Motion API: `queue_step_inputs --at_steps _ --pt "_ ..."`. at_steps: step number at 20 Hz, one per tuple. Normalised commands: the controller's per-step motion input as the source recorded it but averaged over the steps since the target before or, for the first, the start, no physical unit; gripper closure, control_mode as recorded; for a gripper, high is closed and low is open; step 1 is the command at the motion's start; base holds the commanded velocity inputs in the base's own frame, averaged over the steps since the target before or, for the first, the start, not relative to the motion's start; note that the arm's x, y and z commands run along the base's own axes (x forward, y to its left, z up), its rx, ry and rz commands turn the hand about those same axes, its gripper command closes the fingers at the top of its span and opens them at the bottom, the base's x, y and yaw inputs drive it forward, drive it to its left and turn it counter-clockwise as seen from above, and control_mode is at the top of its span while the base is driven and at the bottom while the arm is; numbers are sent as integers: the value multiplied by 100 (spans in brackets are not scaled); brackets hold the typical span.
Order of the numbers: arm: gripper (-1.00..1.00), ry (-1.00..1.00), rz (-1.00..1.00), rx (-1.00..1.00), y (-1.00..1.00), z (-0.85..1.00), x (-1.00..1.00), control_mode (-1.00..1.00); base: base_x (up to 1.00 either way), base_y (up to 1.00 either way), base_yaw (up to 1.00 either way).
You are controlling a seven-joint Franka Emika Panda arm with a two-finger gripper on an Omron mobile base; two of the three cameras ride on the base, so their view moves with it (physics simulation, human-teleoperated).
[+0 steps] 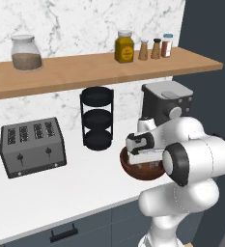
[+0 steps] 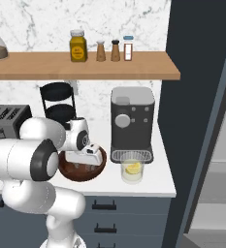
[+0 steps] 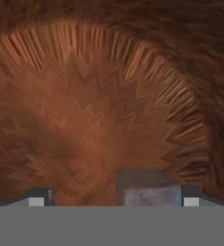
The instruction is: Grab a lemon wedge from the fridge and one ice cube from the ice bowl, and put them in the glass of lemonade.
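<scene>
Hand view first: we're looking straight down into the ice bowl (image 3: 99,120), its reddish-brown grain fanning out across the floor, and there sits the ice cube (image 3: 149,188), a pale grey block low in the picture. It lies between the two dark fingertips (image 3: 36,199) but well off centre, pushed over towards the tip on the picture's right, almost against it. The cube looks roughly square, so we see no long axis to line up with. Our gripper (image 3: 113,201) is spread wide and has hold of nothing; the cube is inside the gap, not pinched.

That offset is what the coming move turns on, we'd say: a close from here should catch the cube, though one finger will meet it well ahead of the other and may nudge it across the bowl floor.

Pulling out to the right base view, the hand (image 2: 88,151) is dipped into the bowl (image 2: 83,172) on the white counter (image 2: 155,186). Just to its right stands the glass of lemonade (image 2: 132,171) in front of the coffee machine (image 2: 132,121), and there's a yellow piece already floating in it, so we judge the lemon wedge (image 2: 132,168) step done. In the left base view a toaster (image 1: 32,144) and a black tiered rack (image 1: 97,118) stand beyond, well apart from the bowl.
</scene>
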Motion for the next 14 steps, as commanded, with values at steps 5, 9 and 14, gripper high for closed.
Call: queue_step_inputs --at_steps 5,9,14 --pt "-100 0 0 0 0 -19 9 -100 0 0 0" --pt "-100 -3 0 0 0 -2 0 -100 0 0 0" --pt "-100 -15 0 0 0 0 0 -100 0 0 0"
